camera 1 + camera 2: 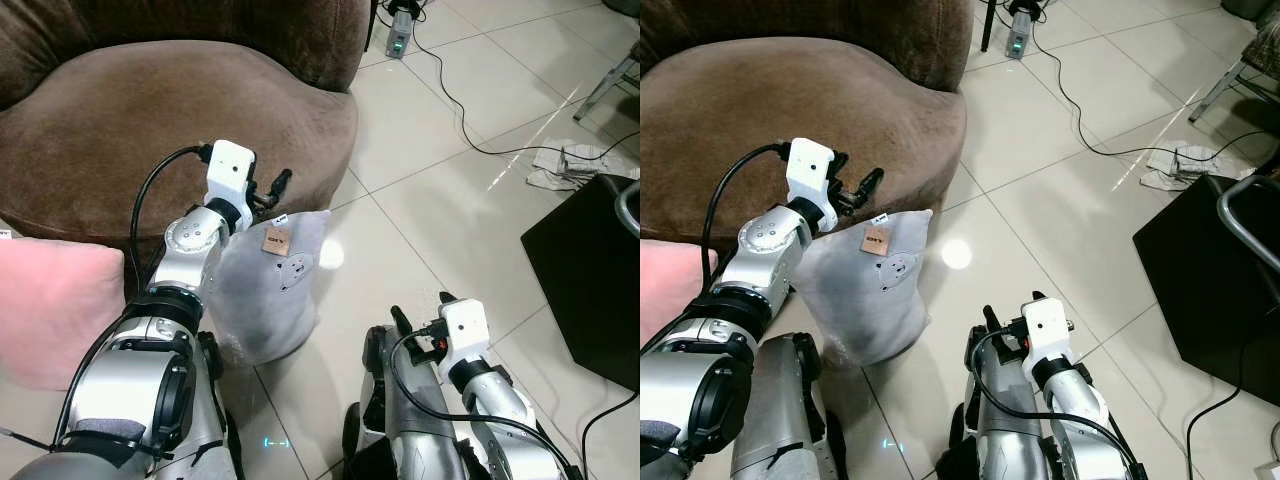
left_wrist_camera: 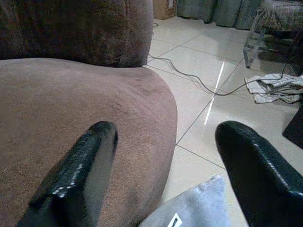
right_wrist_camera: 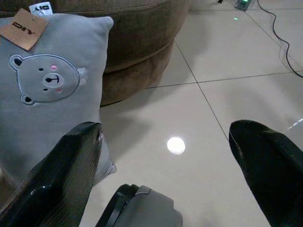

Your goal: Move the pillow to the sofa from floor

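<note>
A grey pillow (image 1: 270, 290) with a stitched bear face and a brown tag stands on the tiled floor, leaning against the front of the brown sofa (image 1: 150, 120). My left gripper (image 1: 268, 192) hovers just above the pillow's top corner, open, with nothing between its fingers; in the left wrist view that corner (image 2: 189, 213) lies below the spread fingers (image 2: 85, 165). My right gripper (image 1: 420, 308) is low over the floor to the pillow's right, open and empty. In the right wrist view the pillow (image 3: 42, 94) sits beside one finger (image 3: 66, 175).
A pink pillow (image 1: 50, 300) lies on the floor at my left. A black flat object (image 1: 590, 270) lies at the right. Cables (image 1: 470, 120), a crumpled cloth (image 1: 570, 165) and a green-lit device (image 1: 398, 40) are on the tiles further back.
</note>
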Tool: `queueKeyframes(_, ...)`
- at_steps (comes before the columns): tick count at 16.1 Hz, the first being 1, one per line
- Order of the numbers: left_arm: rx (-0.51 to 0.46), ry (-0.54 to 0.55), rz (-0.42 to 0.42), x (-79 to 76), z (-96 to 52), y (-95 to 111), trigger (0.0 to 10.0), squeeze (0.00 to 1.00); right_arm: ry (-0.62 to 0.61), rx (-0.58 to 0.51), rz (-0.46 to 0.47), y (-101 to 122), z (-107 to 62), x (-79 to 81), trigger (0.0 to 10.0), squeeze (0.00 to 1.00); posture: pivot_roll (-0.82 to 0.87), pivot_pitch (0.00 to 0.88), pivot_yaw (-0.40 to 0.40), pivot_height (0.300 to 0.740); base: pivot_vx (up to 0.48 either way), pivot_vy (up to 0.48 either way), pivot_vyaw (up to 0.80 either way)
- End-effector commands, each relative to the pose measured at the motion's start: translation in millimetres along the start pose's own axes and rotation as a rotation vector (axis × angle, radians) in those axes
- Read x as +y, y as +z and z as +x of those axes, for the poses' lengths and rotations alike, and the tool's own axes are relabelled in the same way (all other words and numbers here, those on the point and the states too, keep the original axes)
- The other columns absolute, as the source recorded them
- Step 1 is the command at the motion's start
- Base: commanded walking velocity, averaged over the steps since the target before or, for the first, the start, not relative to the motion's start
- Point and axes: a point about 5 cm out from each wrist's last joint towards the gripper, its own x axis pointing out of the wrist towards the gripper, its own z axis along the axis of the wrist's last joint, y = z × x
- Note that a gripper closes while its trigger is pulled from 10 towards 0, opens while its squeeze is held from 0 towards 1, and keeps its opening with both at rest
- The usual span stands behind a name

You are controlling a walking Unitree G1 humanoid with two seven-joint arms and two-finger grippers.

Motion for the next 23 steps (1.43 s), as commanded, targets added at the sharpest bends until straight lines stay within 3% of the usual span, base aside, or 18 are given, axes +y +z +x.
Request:
queueKeyframes(1,0.027,-0.009,0.008,-3.5,-1.4,-6.6,10.0,1.0,-0.008,0.024,-0.017,-5.4,-3.3,-2.7,10.0,0.0,-0.1,0.171,-0.115,0.511,0.0,0.0,0.0)
queueKeyframes(14,0.05,-0.009,0.004,0.0,-6.0,-12.8,10.0,1.0,0.001,0.015,-0.022,-5.6,0.1,-0.7,10.0,0.0,-0.08,0.161,-0.112,0.511,0.0,0.0,0.0)
queueKeyframes(18,0.113,-0.038,0.044,1.5,-9.5,-20.2,10.0,1.0,-0.001,0.013,-0.021,-6.0,-0.8,0.2,10.0,0.0,-0.09,0.17,-0.108,0.511,0.0,0.0,0.0)
queueKeyframes(19,0.15,-0.083,0.081,3.4,-12.2,-22.8,10.0,0.0,-0.001,0.013,-0.02,-6.4,-1.6,0.9,10.0,0.0,-0.09,0.173,-0.105,0.511,0.0,0.0,0.0)
queueKeyframes(21,0.205,-0.154,0.145,18.3,-21.7,-23.2,10.0,0.0,-0.003,0.015,-0.017,-7.3,-2.7,1.8,10.0,0.0,-0.09,0.178,-0.099,0.511,0.0,0.0,0.0)
queueKeyframes(23,0.245,-0.189,0.205,42.6,-32.3,-14.7,10.0,0.0,-0.007,0.016,-0.012,-8.2,-3.3,3.6,10.0,0.0,-0.08,0.183,-0.088,0.511,0.0,0.0,0.0)
